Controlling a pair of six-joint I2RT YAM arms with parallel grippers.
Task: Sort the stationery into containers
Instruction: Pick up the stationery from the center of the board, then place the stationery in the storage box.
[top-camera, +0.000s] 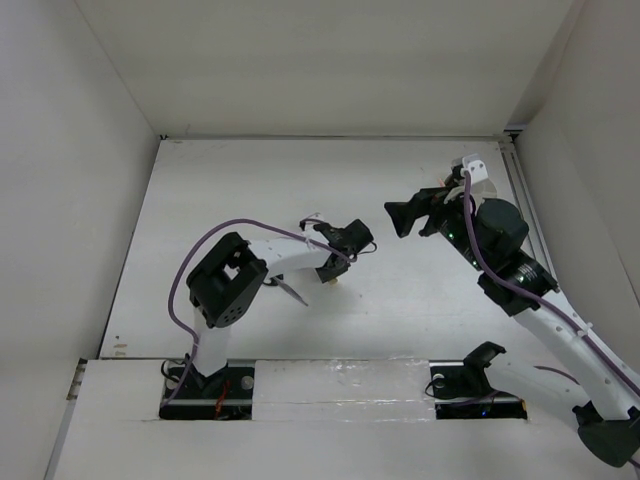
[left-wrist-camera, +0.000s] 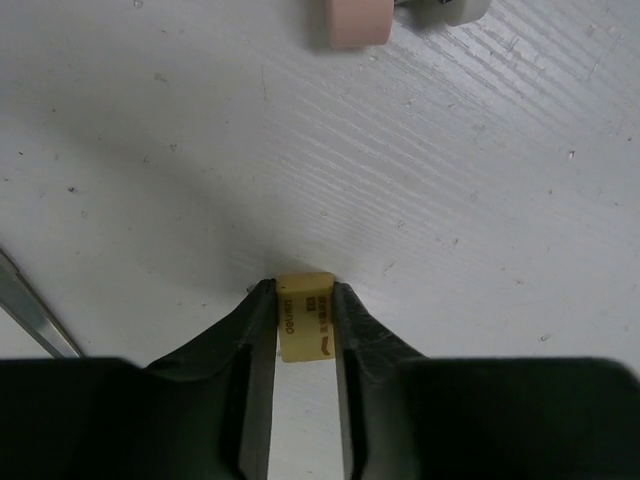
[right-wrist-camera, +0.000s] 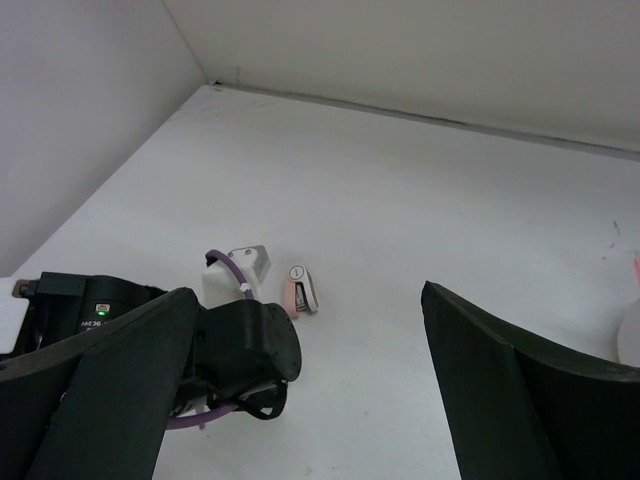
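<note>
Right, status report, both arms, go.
Left fingers shut on small tan rectangular block. Right fingers open, empty. Pink and white stapler ahead, apart from block.

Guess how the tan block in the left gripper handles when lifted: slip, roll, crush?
The tan block, clamped in the left gripper: flat-sided box shape, so probably won't roll. Small, likely light. Printed face looks like an eraser, so probably grippy, slightly yielding, not fragile.
</note>
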